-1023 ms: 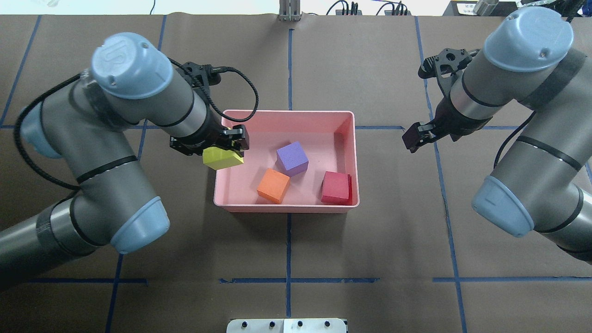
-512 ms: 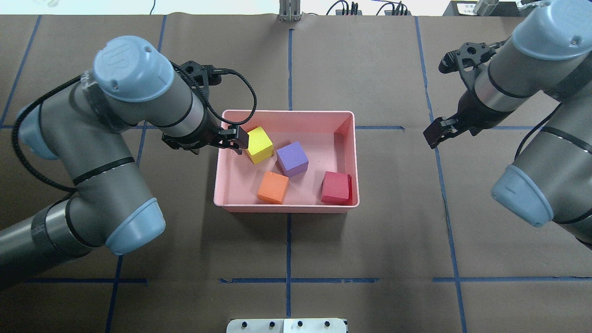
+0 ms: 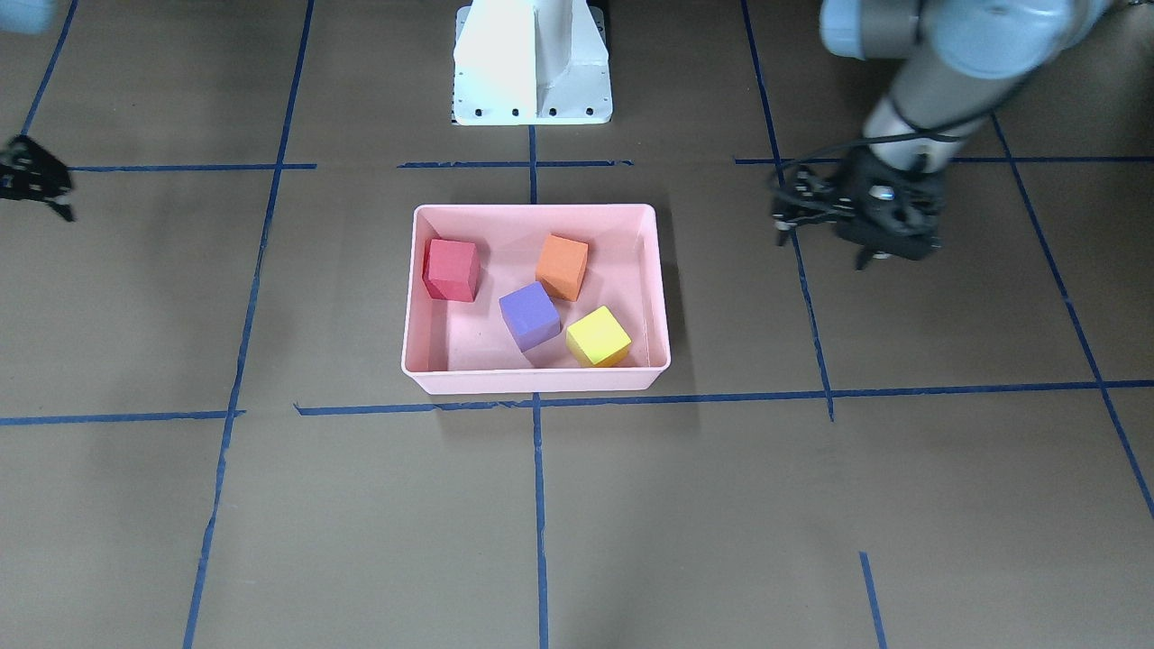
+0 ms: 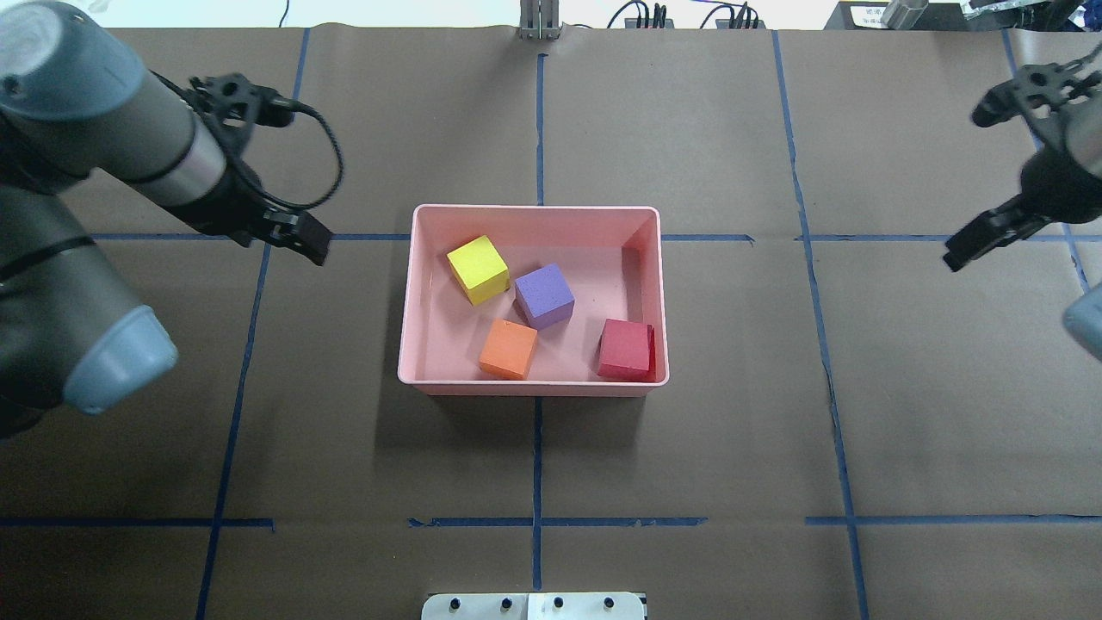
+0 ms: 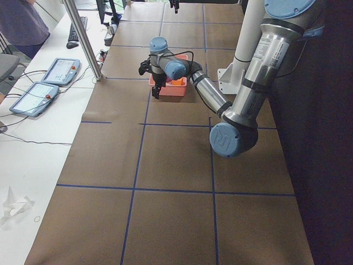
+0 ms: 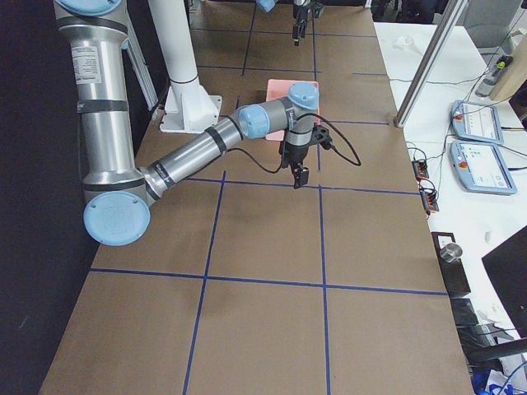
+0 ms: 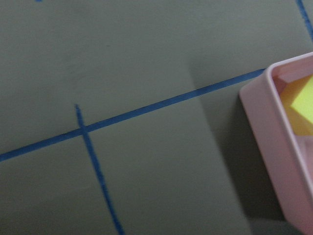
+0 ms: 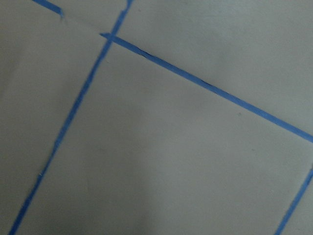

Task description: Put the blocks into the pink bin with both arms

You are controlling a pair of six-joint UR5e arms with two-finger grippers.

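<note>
The pink bin (image 4: pixel 534 386) sits mid-table and holds all four blocks: yellow-green (image 4: pixel 478 269), purple (image 4: pixel 544 294), orange (image 4: pixel 508 349) and red (image 4: pixel 626 349). The front-facing view shows the same bin (image 3: pixel 532 379) with the red (image 3: pixel 451 269), orange (image 3: pixel 562 266), purple (image 3: pixel 529 315) and yellow-green (image 3: pixel 598 336) blocks. My left gripper (image 4: pixel 301 237) is open and empty, left of the bin and apart from it. My right gripper (image 4: pixel 977 241) is open and empty, far right of the bin. The left wrist view shows the bin's corner (image 7: pixel 274 127) and a bit of the yellow-green block (image 7: pixel 303 100).
Brown paper with blue tape lines covers the table. The white pedestal base (image 3: pixel 532 63) stands in front of the bin. A pole (image 5: pixel 83 38) and tablets (image 5: pixel 33 96) are on the side bench beyond the table's edge.
The left gripper let go of the yellow-green block, which now rests in the bin, and pulled back to the left. The right arm moved further right, away from the bin.
</note>
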